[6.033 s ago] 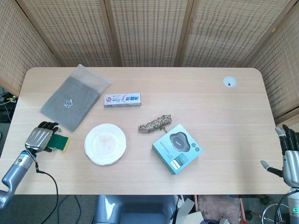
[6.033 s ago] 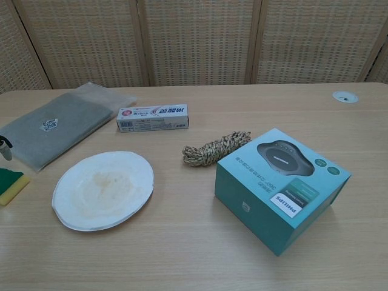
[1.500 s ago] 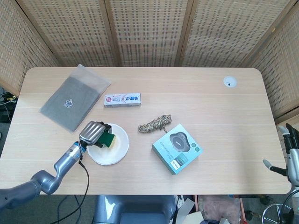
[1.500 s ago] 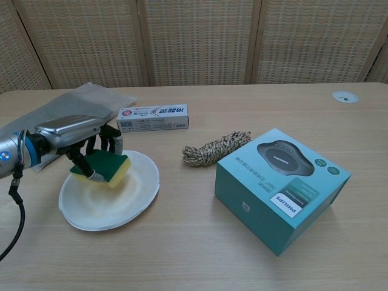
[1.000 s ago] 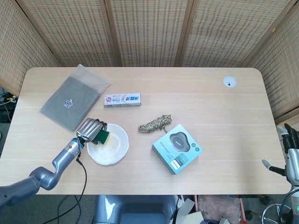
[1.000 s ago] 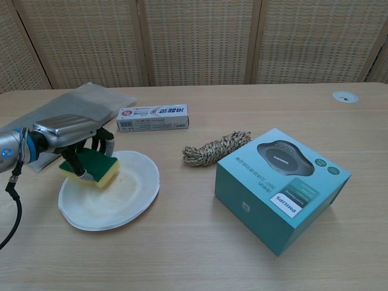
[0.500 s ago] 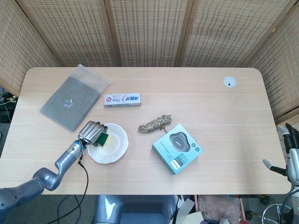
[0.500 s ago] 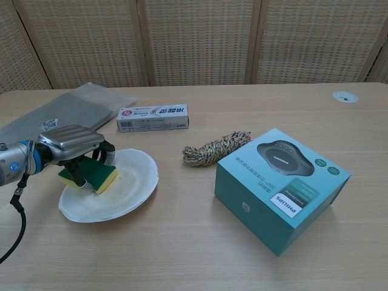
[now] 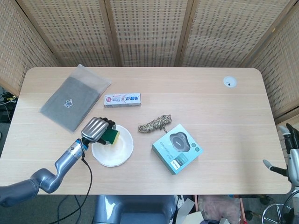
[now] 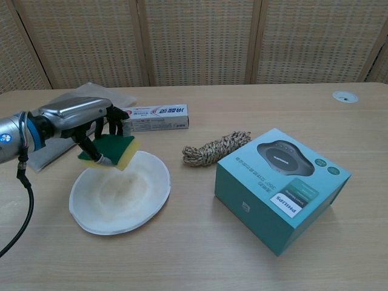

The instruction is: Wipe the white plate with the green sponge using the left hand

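Gripping the green sponge (image 10: 113, 149) in its closed fingers (image 10: 100, 140), the left hand (image 10: 76, 115) holds it over the far left edge of the white plate (image 10: 120, 195), while the right hand (image 9: 292, 158), at the right edge of the surface (image 9: 196, 93), has its fingers apart.

The left hand (image 10: 82, 115) had a smooth, brushed-silver metal back plate, gently curved and catching the light. Its fingers (image 10: 114, 124) were black, slim and segmented. Behind the hand sat a silver-grey cylindrical wrist ringed by a narrow blue band, and in the chest view a small blue-and-white marking showed on the forearm near the left edge. A thin black cable ran from the wrist and hung in a loose loop. In the head view the left arm appeared as rounded grey-blue links. The right hand (image 9: 290, 156), at the far right edge, showed pale grey and white parts with dark fingers; its finer detail was too small to tell.
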Controlling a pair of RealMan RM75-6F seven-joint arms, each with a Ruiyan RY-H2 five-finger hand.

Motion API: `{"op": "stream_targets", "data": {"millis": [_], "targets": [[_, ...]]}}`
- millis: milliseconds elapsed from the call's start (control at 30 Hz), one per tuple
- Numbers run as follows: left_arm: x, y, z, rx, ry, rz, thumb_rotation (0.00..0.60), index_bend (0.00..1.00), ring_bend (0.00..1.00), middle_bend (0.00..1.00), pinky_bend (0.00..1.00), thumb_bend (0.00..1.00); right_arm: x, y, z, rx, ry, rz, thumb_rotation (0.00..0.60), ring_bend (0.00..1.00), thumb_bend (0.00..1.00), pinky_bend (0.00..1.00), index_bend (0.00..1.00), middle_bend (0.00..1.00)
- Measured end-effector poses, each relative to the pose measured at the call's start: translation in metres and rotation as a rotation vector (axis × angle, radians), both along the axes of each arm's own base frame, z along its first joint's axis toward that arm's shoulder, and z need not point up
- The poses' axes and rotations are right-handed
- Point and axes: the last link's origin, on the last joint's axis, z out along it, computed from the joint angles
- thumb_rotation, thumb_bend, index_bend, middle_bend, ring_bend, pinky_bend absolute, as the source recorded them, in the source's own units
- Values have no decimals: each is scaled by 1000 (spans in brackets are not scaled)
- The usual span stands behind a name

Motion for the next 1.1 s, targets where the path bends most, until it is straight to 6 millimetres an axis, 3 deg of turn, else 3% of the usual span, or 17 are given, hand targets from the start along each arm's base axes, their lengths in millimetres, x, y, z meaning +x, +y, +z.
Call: {"op": "stream_targets", "data": {"millis": [633,867,1100], "targets": [[-38,-5,-40,-96,-110,257,600,587,433,527,507,184,0,0,-1,-1,4,-2,600,0,0,0,50,0],[-38,-10,-48,-112,-143,242,600,588,433,528,506,183,0,0,0,-2,3,-2,600,0,0,0,50,0],[-26,-7,-36,-85,-221,200,600,587,433,528,506,183,0,1,2,-4,-4,2,600,0,0,0,50,0]]}}
